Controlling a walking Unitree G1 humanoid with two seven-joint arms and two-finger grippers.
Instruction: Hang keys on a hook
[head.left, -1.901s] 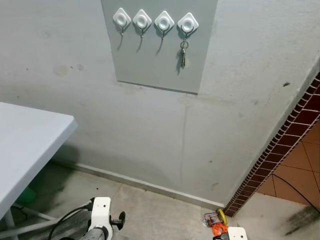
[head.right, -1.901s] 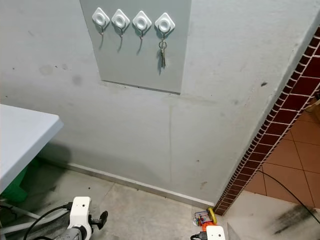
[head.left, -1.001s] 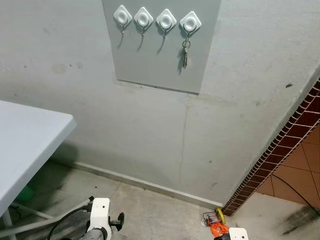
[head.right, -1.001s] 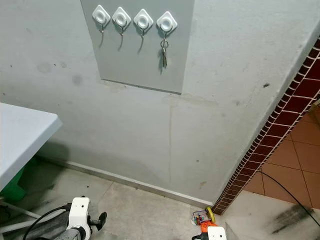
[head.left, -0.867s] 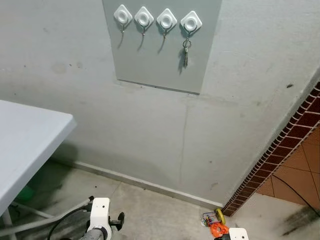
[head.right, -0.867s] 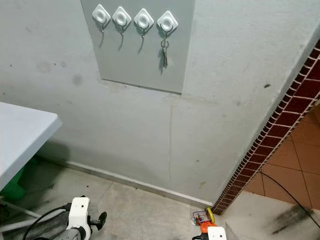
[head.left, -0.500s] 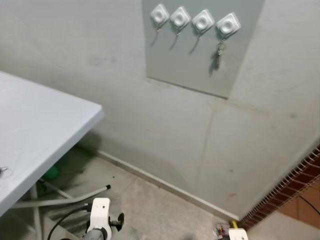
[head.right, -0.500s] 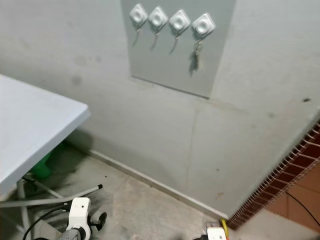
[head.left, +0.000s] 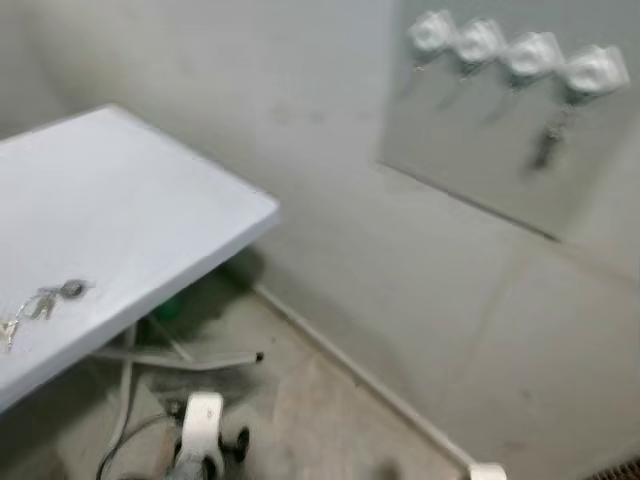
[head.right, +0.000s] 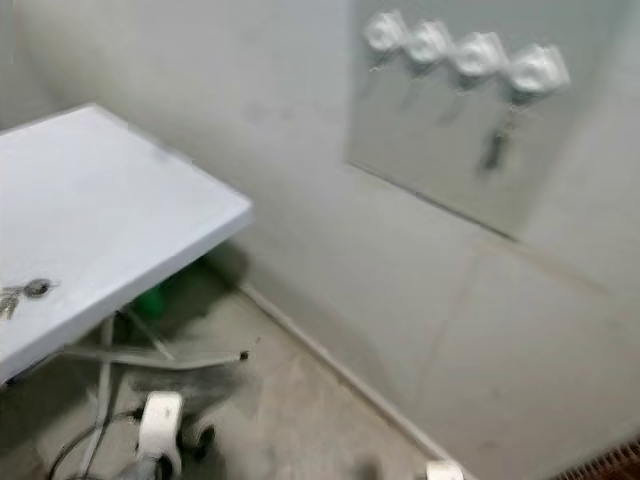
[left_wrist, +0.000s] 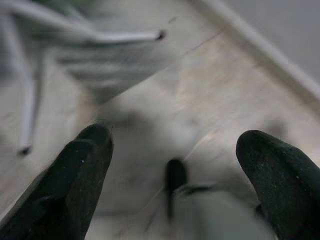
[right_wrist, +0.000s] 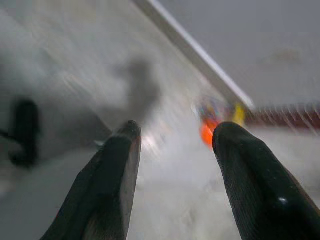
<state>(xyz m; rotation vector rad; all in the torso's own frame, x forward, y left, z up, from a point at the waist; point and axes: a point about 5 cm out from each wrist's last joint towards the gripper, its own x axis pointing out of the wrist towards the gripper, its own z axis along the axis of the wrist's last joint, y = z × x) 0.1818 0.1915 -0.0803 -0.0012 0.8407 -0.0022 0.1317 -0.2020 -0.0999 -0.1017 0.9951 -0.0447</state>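
Observation:
A bunch of keys (head.left: 45, 300) lies on the white table (head.left: 150, 210) at my left, near its front edge. High on the wall to the right, a grey panel (head.left: 470, 170) carries a row of white hooks (head.left: 510, 50); another set of keys (head.left: 548, 145) hangs from the rightmost hook. Both arms hang low over the floor. My left gripper (left_wrist: 177, 140) is open with nothing between its fingers. My right gripper (right_wrist: 179, 129) is open too, and holds nothing. The eye views are blurred.
Under the table stand its grey metal legs (head.left: 190, 355) and something green (head.left: 165, 305). A white skirting (head.left: 360, 375) runs along the foot of the wall. Small orange and yellow objects (right_wrist: 215, 125) lie on the concrete floor by the wall.
The whole picture has swung: the camera has turned left. The table now takes up the left side with keys on it, and the hook panel has slid to the right. The arms still hang low.

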